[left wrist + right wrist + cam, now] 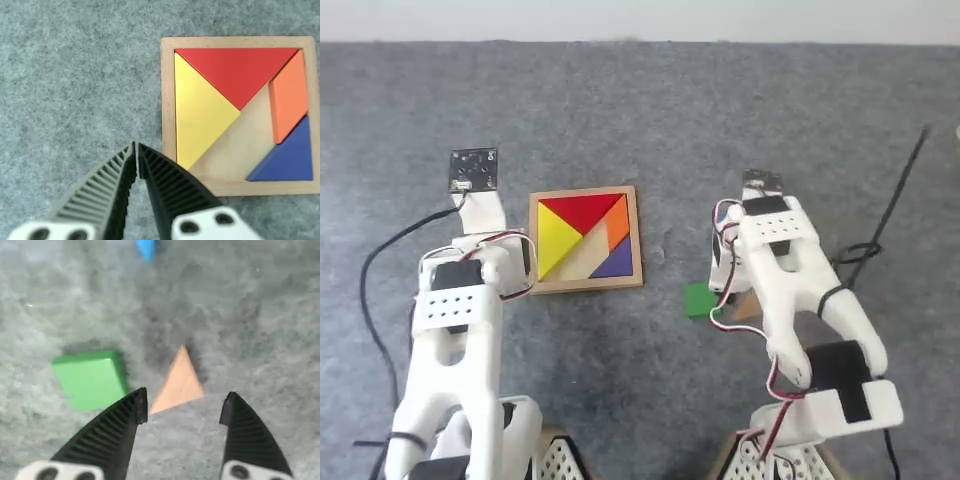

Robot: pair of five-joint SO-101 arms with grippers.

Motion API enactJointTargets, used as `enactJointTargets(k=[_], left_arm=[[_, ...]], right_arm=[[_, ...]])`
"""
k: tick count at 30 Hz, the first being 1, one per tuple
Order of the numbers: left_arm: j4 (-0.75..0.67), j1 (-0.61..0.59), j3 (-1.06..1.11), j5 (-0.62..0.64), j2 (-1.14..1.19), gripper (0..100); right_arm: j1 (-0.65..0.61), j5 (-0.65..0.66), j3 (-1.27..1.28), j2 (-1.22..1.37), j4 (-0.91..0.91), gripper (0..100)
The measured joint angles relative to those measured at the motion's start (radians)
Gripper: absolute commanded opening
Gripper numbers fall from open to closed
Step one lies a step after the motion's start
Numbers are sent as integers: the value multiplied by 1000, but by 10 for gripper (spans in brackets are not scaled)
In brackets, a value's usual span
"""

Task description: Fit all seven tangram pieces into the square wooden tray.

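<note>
On the grey felt table, the square wooden tray [634, 240] sits just ahead of the left arm, and it's partly filled. The big red triangle [582, 212] runs along the far edge, the yellow triangle [553, 240] lies down the left side, the orange parallelogram [617, 225] is tucked against the right wall, and the blue triangle [614, 264] sits in the near right corner. Bare wood shows in the middle.

The left gripper [136, 147] hangs over the felt just beside the tray's near left corner, its fingers pinched almost together with nothing between them.

Over on the right, well apart from the tray, the green square [90, 377] and the tan triangle [177, 382] lie near each other on the felt. A light blue piece [146, 249] lies a little beyond them. The right gripper [186, 395] is poised above the tan triangle, fingers spread wide and gripping nothing.
</note>
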Motion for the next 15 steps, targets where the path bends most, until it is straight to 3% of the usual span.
enactJointTargets(k=[15], left_arm=[[0,0,0,-2,0,13]], right_arm=[[20,-48,144,-2,-183,144]])
